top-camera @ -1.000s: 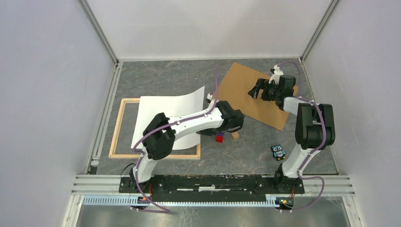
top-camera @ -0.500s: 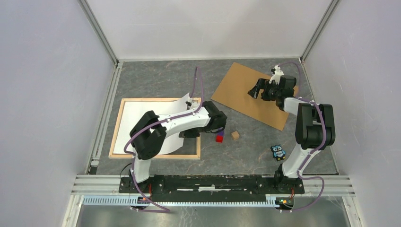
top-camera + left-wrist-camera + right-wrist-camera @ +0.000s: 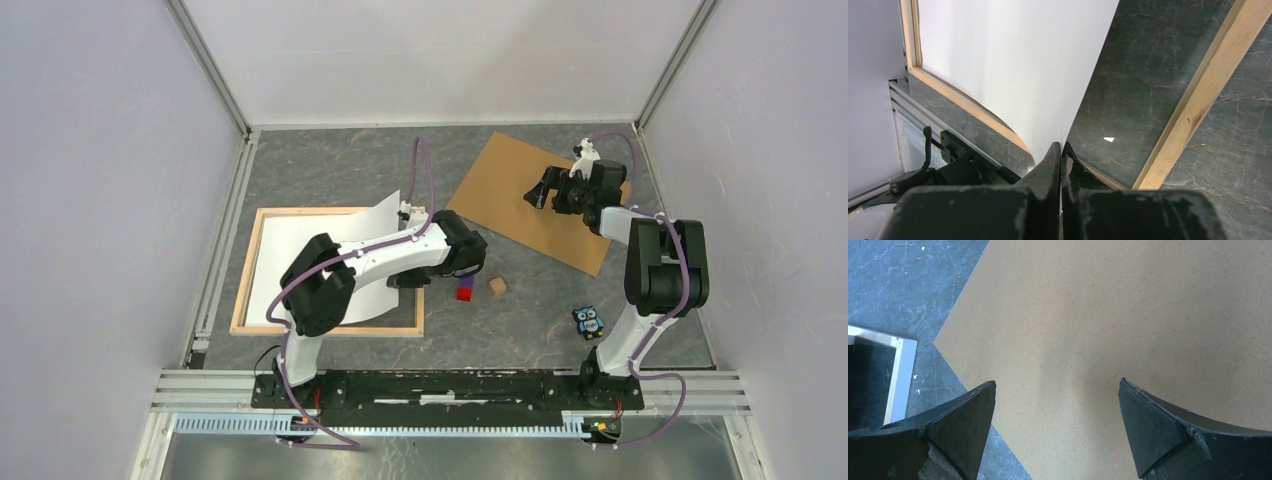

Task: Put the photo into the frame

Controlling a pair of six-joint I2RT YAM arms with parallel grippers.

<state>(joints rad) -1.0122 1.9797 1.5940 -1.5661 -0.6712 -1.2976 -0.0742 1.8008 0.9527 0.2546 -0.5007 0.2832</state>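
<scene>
The photo (image 3: 300, 262) shows only its plain white back and lies over the opening of the light wooden frame (image 3: 243, 270) at the left. Its right edge curls upward. My left gripper (image 3: 404, 222) is shut on that raised edge. In the left wrist view the fingers (image 3: 1062, 150) pinch the white sheet (image 3: 1013, 65), with a frame slat (image 3: 1198, 105) to the right. My right gripper (image 3: 540, 195) is open and empty, hovering over the brown backing board (image 3: 510, 210). The right wrist view shows its fingers (image 3: 1058, 390) spread wide above the board (image 3: 1098, 315).
A red cube (image 3: 464, 293) and a small wooden cube (image 3: 497, 286) lie just right of the frame. An owl toy (image 3: 589, 321) sits near the right arm's base. Walls and metal rails close in the table on the left, back and right.
My left gripper carried the photo leftward, from hanging partly off the frame to lying over its opening. The right arm has not moved.
</scene>
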